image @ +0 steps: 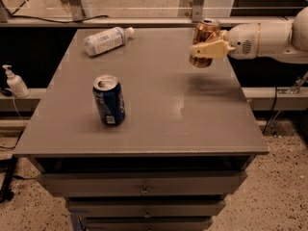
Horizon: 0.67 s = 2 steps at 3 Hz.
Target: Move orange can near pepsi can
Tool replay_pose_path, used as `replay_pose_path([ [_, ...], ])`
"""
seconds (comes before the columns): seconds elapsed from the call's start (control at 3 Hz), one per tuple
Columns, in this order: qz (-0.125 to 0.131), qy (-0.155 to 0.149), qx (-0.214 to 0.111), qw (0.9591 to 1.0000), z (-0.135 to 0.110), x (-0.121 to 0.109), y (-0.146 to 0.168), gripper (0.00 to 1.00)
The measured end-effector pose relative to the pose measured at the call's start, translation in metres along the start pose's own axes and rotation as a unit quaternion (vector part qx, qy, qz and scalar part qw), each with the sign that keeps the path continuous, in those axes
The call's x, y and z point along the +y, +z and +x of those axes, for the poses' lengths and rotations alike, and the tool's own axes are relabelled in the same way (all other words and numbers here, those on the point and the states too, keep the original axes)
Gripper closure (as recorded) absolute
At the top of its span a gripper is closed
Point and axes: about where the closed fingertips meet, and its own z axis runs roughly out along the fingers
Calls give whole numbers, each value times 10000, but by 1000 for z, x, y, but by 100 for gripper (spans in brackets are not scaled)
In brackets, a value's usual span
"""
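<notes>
**Slim metallic orange can (206,32) gripped in the cream end effector (203,51) above the grey tabletop (192,124)**

The end effector comes in from the right on a white arm (269,35), its fingers clamped on the orange can. The can hangs slightly tilted, clear of the tabletop, with a shadow below it. The dark blue pepsi can (109,100) stands upright well to the end effector's left and nearer the front edge. A clear plastic bottle (107,38) lies on its side far to its left.
</notes>
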Motion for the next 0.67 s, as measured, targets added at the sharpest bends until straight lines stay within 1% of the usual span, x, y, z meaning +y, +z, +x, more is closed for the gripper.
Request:
replay_pose_path([
  [0.33, -54, -7, -5, 10000, -1, 0, 4, 100],
  [0.67, -338, -72, 70, 9994, 2, 17, 12, 100],
])
